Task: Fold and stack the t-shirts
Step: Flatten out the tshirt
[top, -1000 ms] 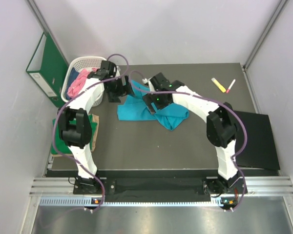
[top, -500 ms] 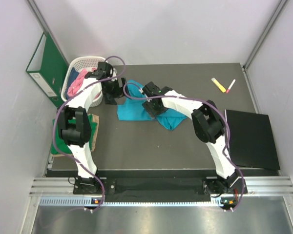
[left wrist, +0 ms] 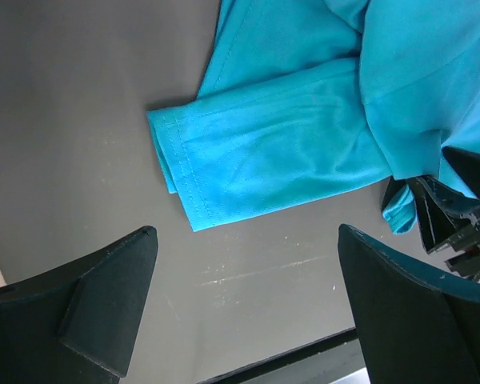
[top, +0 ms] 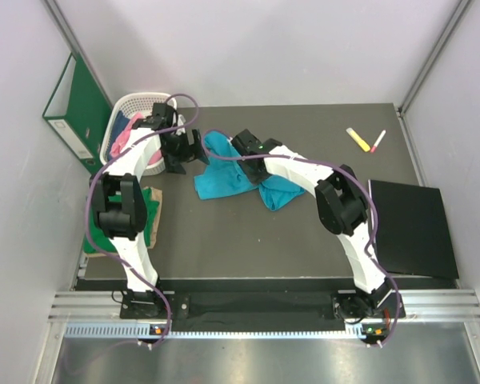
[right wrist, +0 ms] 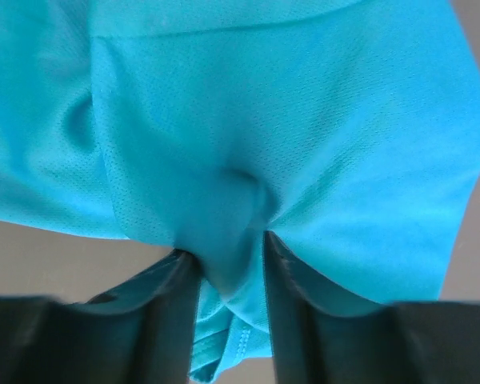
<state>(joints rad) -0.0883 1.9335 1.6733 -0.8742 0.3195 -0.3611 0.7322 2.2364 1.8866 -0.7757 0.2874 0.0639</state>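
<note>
1. Teal-blue t-shirt lies bunched on the tabletop, upper middle of the top view.
2. Right hand pinches little cloth; it could slip.
3. Left hand, spread wide, might miss the sleeve.

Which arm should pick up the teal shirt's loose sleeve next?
Left. The left gripper is open and hovers beside the sleeve, which lies flat on the table. The right gripper is shut on a bunch of the teal t-shirt.
</note>
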